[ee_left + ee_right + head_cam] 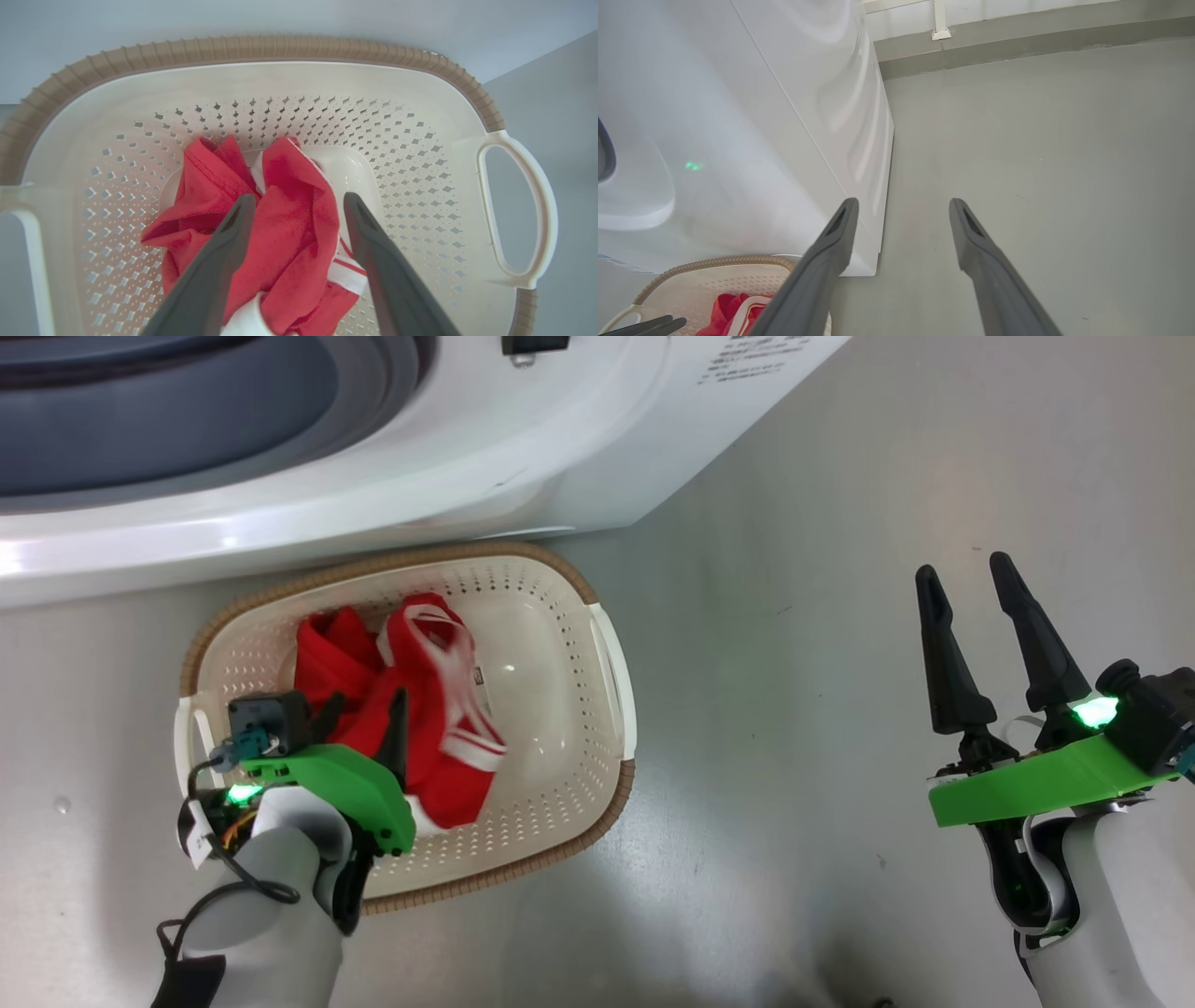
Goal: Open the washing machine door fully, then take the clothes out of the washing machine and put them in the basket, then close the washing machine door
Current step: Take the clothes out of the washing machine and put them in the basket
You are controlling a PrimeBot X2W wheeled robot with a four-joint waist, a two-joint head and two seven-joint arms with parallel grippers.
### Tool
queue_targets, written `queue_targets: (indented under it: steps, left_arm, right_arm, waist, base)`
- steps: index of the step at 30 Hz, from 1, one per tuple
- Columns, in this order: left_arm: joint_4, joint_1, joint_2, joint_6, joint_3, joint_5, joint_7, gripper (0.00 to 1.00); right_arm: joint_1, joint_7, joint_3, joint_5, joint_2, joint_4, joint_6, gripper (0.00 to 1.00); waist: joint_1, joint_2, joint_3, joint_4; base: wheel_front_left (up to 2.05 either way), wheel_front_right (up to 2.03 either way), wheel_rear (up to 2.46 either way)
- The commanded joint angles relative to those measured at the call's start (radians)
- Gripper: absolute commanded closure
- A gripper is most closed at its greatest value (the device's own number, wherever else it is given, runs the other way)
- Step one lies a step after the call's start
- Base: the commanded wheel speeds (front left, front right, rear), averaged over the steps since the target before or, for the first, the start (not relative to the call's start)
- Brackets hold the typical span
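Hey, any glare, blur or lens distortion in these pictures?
Head view: glare whitens the washing machine front at the left edge, a glint on the basket floor. Left wrist view: the wide lens bows the basket rim. Right wrist view: a green spot reflects off the washing machine.

The soft fabric clothes (425,747) are bright red with white stripes. The small plastic basket (560,775) is cream, dotted with rows of holes, with a brown woven-look rim and white handles. The big glossy washing machine (523,439) is white.
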Motion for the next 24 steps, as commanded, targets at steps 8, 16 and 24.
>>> queue_targets:
  steps: [8, 16, 24]
  left_arm:
    - [-0.052, 0.044, 0.023, -0.004, 0.066, 0.024, -0.009, 0.0]
    - [-0.187, 0.125, 0.024, -0.002, 0.148, 0.078, -0.009, 0.0]
    - [-0.309, 0.2, 0.021, -0.004, 0.216, 0.141, -0.009, 0.0]
  right_arm:
    - [0.011, -0.006, 0.019, 0.003, -0.006, -0.008, 0.006, 0.0]
    - [0.035, -0.006, 0.024, 0.0, -0.016, 0.005, 0.006, 0.0]
    - [0.061, -0.006, 0.03, -0.001, -0.025, 0.018, 0.006, 0.0]
  waist:
    - [-0.0001, 0.0, -0.052, 0.011]
    - [-0.0001, 0.0, -0.137, 0.023]
    - [-0.0001, 0.0, -0.209, 0.032]
  base:
    - [0.0, 0.0, 0.0]
    - [0.0, 0.0, 0.0]
    - [0.0, 0.0, 0.0]
